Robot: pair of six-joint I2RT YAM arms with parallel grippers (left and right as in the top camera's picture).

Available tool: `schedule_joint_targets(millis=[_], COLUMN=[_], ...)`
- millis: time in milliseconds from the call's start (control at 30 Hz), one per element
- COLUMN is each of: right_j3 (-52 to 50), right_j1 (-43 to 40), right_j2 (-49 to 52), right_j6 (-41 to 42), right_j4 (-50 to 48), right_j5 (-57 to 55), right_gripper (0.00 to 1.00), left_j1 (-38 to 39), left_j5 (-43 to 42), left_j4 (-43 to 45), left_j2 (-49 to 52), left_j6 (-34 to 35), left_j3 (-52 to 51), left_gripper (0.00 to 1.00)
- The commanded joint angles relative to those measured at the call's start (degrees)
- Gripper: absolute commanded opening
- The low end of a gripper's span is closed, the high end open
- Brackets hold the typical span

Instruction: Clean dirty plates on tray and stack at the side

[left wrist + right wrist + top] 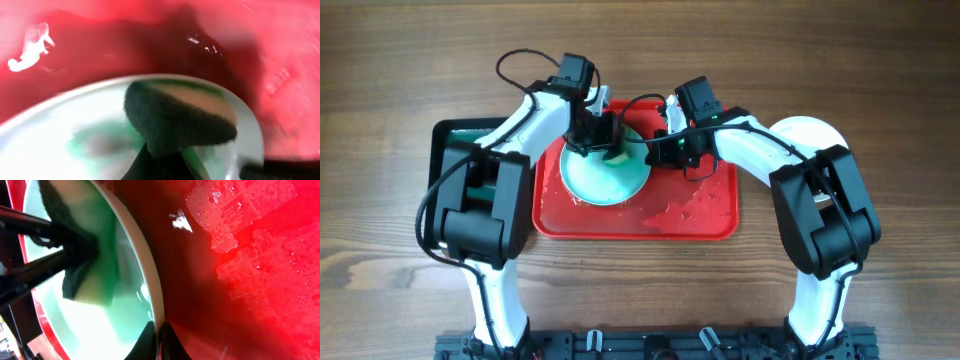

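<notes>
A pale cyan plate (605, 182) lies on the left half of the red tray (705, 218). My left gripper (600, 138) is shut on a dark-topped green sponge (617, 155) and presses it on the plate's far part. The left wrist view shows the sponge (180, 117) on the plate (45, 145), with teal smears beside it. My right gripper (657, 150) is shut on the plate's right rim. The right wrist view shows its fingers (160, 332) pinching the rim (146, 272), with the sponge (72, 277) beyond. A second plate (813, 130) lies right of the tray, partly under the right arm.
A dark green tray (453, 137) sits left of the red tray, mostly under the left arm. The red tray's right half is wet (240, 255). Both arms reach in over the tray from the sides.
</notes>
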State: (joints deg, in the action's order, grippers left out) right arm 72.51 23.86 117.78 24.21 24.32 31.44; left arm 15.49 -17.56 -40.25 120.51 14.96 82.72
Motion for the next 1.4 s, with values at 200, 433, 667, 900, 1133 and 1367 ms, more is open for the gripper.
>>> schedule_joint_targets(millis=[200, 433, 667, 900, 1133, 1367], right_j3=[-0.63, -0.63, -0.63, -0.66, -0.63, -0.63], right_j1=[0.07, 0.07, 0.07, 0.07, 0.07, 0.07], right_j2=[1.29, 1.29, 1.29, 1.29, 1.29, 1.29], right_j6=[-0.24, -0.22, -0.22, -0.24, -0.22, -0.22], right_j4=[0.57, 0.57, 0.55, 0.57, 0.35, 0.55], right_j5=[-0.55, -0.55, -0.55, -0.55, -0.52, -0.55], right_gripper=[0.04, 0.05, 0.04, 0.04, 0.04, 0.04], left_j1=[-1.09, -1.09, -1.09, -1.11, -1.2, -1.57], left_j5=[28.7, -14.8, -17.55, 5.22, 42.51, 42.69], left_j4=[-16.7, -20.72, -8.68, 2.08, -16.31, -29.59], left_j2=[1.53, 1.53, 1.53, 1.53, 1.51, 1.31], left_j6=[17.59, -11.17, -10.38, 7.45, 11.26, 11.23], left_j3=[-0.44, -0.44, -0.44, -0.42, 5.95, 22.32], left_gripper=[0.04, 0.04, 0.04, 0.04, 0.04, 0.04])
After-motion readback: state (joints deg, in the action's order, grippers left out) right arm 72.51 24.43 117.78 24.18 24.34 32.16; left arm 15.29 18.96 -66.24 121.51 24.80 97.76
